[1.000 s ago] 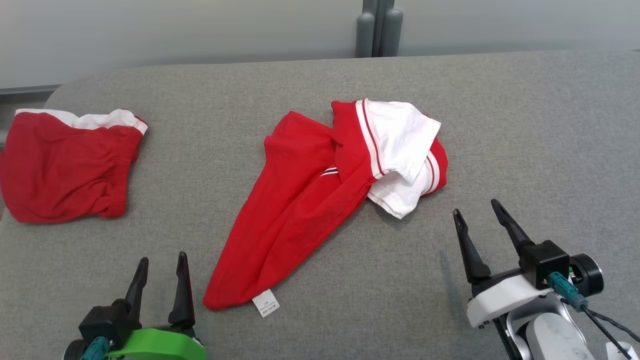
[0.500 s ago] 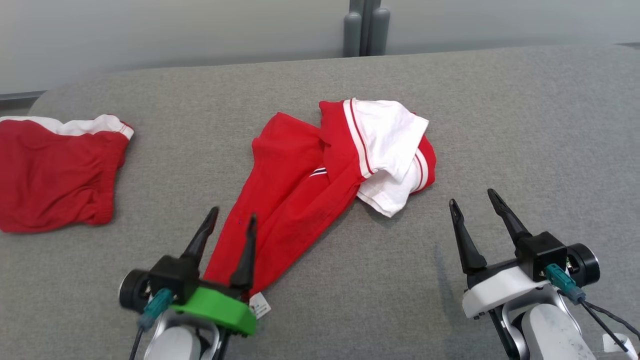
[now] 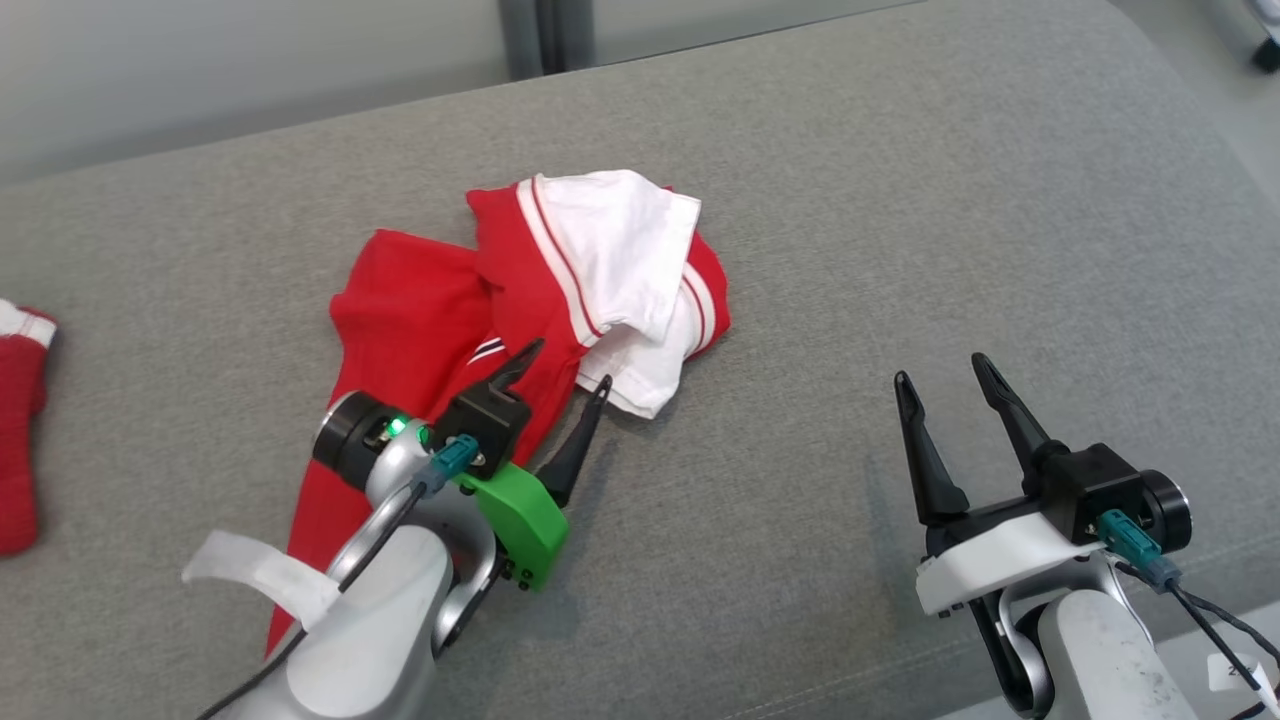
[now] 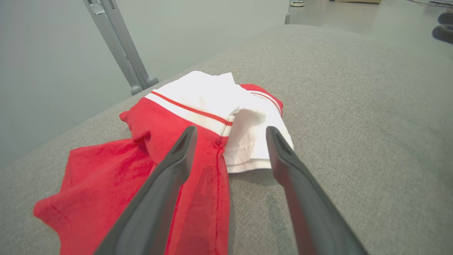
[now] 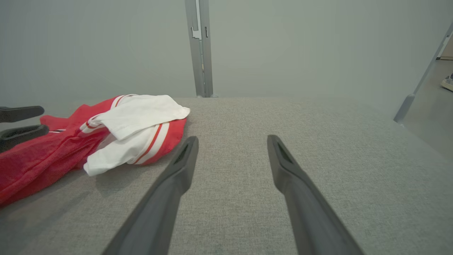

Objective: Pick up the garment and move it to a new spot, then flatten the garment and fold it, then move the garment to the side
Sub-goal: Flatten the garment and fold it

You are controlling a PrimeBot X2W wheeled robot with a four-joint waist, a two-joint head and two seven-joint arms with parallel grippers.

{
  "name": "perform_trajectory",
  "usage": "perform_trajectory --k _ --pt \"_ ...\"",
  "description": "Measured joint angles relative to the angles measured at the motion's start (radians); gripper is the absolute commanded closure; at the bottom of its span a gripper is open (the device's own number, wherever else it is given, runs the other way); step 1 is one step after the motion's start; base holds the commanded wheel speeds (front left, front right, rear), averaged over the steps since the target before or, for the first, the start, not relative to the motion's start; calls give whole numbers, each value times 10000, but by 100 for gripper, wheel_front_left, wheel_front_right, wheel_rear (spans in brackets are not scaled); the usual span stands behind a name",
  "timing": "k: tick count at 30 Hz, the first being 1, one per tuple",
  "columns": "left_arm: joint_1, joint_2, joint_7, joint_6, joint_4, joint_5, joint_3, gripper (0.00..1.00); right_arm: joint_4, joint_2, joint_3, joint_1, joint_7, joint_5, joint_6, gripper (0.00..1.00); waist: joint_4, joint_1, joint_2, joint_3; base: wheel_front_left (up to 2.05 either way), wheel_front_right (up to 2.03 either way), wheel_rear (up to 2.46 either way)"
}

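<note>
Locate the garment (image 3: pixel 420 330), a red top with white sleeves and striped trim, at centre-left of the head view. It lies crumpled on the grey fabric-covered surface (image 3: pixel 850 250). The white sleeves are bunched at its upper right end. The red body trails toward the lower left of the frame, partly hidden by the left arm (image 3: pixel 380 620).

Check the left pincer (image 3: pixel 572 363). Its jaws are spread wide and grip nothing. In the head view it sits at the right edge of the red body, just below the white sleeves. In the left wrist view, one finger (image 4: pixel 173 170) lies over the red cloth and the other lies over bare surface, with the white sleeve hem between the two tips. You cannot tell from these views whether either finger touches the cloth.

Check the right pincer (image 3: pixel 941 368). Its jaws are spread wide and empty. It sits at the lower right of the head view, over bare surface, well apart from the garment. In the right wrist view the garment lies to the left of its fingers.

Note a second red garment (image 3: pixel 20 450) with white trim at the left edge of the head view, apart from the first. A grey upright post (image 3: pixel 545 35) stands behind the surface at the top of the frame.
</note>
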Motion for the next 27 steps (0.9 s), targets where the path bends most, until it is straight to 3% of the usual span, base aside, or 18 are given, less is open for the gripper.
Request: perform_trajectory --k 8,15,16,17,18,27 --pt "-1054 439 351 -13 1509 -81 -422 0 -46 6 104 -29 0 449 0 0 -1110 0 0 404 0 0 0" --pt "-1967 541 360 174 2681 -79 -282 0 -36 6 234 -92 -2 589 0 0 -1653 0 0 666 0 0 0" --pt "-2076 535 343 232 2846 -67 -282 26 -35 8 251 -92 -2 591 0 0 -1695 0 0 685 0 0 0" --pt "-2160 527 345 234 2989 -69 -278 95 -31 8 268 -92 -2 596 0 0 -1725 0 0 699 0 0 0" --pt "-2266 483 295 230 3225 -86 -299 100 -21 10 301 -92 -2 612 0 0 -1760 0 0 696 0 0 0" --pt "-2836 23 -556 58 2297 -173 -980 100 -6 12 255 -74 0 625 0 0 -1625 0 0 604 0 0 0"
